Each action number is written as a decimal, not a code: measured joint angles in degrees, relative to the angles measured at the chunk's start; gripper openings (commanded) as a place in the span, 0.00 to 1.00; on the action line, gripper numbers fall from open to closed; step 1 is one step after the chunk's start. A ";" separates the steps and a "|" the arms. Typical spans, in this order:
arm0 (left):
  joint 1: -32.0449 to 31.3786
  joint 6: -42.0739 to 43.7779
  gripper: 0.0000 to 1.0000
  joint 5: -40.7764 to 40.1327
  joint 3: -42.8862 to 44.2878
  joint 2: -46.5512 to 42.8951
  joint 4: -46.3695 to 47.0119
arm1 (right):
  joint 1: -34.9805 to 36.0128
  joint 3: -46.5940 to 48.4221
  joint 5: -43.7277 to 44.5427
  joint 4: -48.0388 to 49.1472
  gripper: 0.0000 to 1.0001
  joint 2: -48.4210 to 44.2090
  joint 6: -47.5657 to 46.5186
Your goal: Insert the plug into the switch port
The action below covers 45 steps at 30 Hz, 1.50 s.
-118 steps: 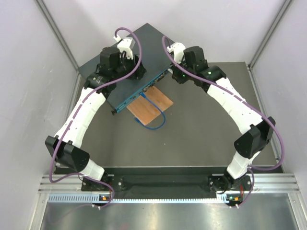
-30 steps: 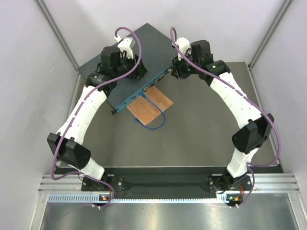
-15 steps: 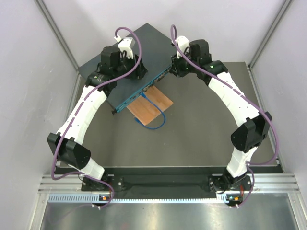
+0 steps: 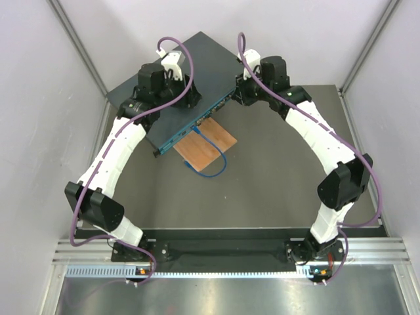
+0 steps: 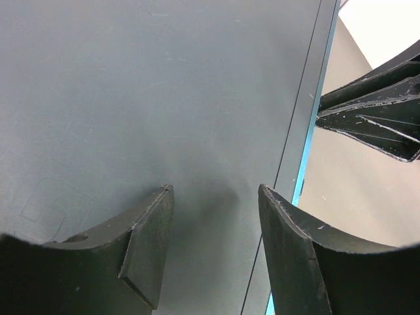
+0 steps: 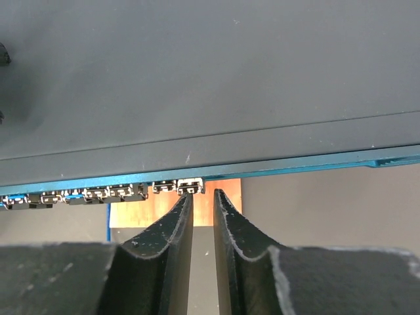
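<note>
Saw the switch (image 4: 203, 60) up well above the far left part of the table (image 4: 282, 184), turned at a slant, with one corner near the back wall; found its row of little ports (image 6: 118, 192) on the long thin side that faced the near right; spotted bits of blue in some ports at the left end of the row, but could not tell if a plug sat in one; found a thin wooden board (image 4: 209, 146) below that port side; saw a blue cable (image 4: 220, 165) running from there over the board and looping past its near edge. Saw the left gripper (image 5: 214, 193) over the flat top of the switch, fingers well apart, open, with only the bare top between them; could not tell if touching. Saw the right gripper (image 6: 203, 194) at the port side, tips just below a port near the right end of the row; open only by a thin slit, holding nothing.
</note>
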 measured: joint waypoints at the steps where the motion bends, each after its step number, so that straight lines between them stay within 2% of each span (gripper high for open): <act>1: 0.02 -0.02 0.59 0.00 0.00 0.02 0.00 | 0.02 0.00 0.00 0.00 0.15 0.00 0.15; 19: 0.94 -1.31 0.59 1.29 0.26 1.27 2.05 | 0.13 2.91 -0.81 -1.33 0.05 1.95 1.88; 29: 1.31 -1.33 0.59 1.99 0.33 1.38 2.16 | 0.11 3.41 -0.90 -1.90 0.09 2.14 0.63; 32: 1.68 -1.49 0.60 2.93 0.33 1.38 2.16 | 0.13 0.76 -0.98 0.20 0.11 0.72 -0.81; 38: 3.56 -1.55 0.67 5.29 0.33 1.31 2.36 | -1.25 -6.23 -3.17 5.95 0.20 -2.86 -2.73; 41: 5.07 -1.42 0.76 6.75 0.33 1.03 2.36 | -3.48 -9.03 -5.79 5.86 0.33 -5.51 -2.84; 42: 5.55 -1.40 0.79 7.26 0.33 0.87 2.27 | -4.52 -9.81 -6.54 5.79 0.44 -6.62 -2.97; 44: 6.73 -0.94 0.89 8.09 0.33 0.39 1.92 | -6.75 -11.54 -8.09 5.33 0.57 -9.27 -2.84; 45: 7.23 -0.83 0.93 8.41 0.33 0.09 1.73 | -8.02 -12.33 -8.85 5.18 0.67 -10.78 -2.95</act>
